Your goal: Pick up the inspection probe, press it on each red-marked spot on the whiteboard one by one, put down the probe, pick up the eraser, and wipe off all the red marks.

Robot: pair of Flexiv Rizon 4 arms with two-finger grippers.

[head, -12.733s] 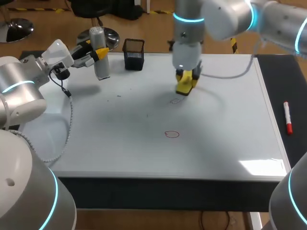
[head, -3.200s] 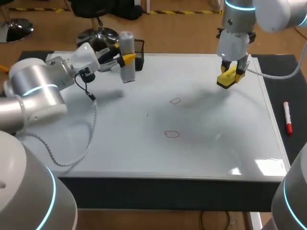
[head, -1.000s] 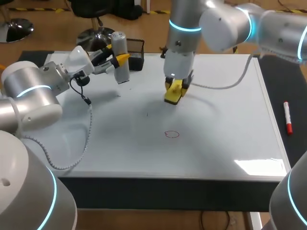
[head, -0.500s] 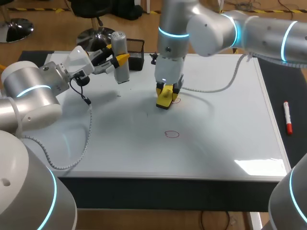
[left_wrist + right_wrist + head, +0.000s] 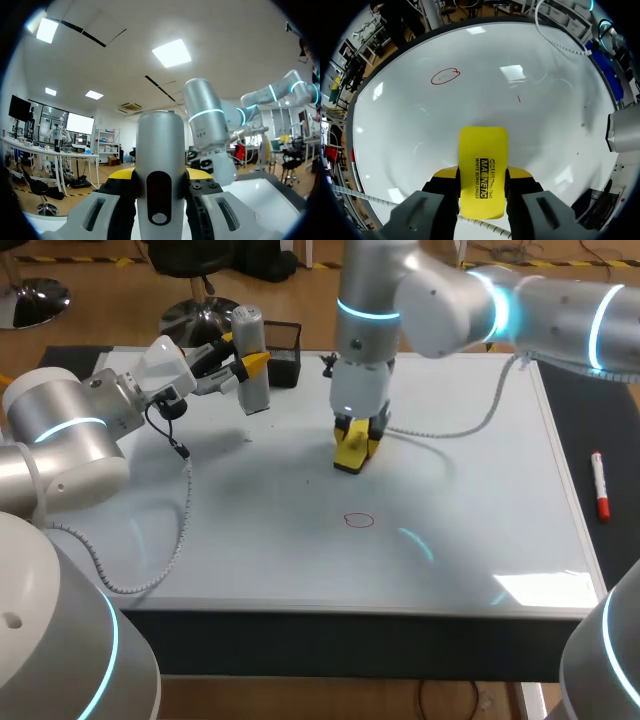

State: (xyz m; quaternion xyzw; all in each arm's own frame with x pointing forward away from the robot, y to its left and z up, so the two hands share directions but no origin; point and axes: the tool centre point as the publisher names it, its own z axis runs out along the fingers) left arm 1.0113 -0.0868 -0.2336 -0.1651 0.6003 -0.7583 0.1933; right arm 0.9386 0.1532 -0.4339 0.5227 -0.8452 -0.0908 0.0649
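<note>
Nearest on the whiteboard is a single red mark, a small drawn oval a little right of the board's middle, with nothing touching it. Out to the right, well apart from it, a red marker lies on the dark strip beside the board.

Just beyond the oval, the right gripper points down at the board. Its fingers are held apart by the width of the yellow eraser and pinch it from both long sides. In the right wrist view the eraser sticks out well past the yellow tips of the right gripper, and the red mark sits ahead of it, off to one side and clear of it. The eraser's lower end is at the board's surface or just over it; whether it touches cannot be told. A grey cable trails across the board to the right of this gripper.

Farther off, over the far left part of the board, the left gripper clamps the inspection probe, a silver cylinder standing nearly upright. In the left wrist view its fingers press on either side of the probe, which rises between them; the left gripper grips it around mid-length. The probe's lower end appears clear of the surface.

Farthest, just right of the probe, a black mesh holder stands at the far edge.
</note>
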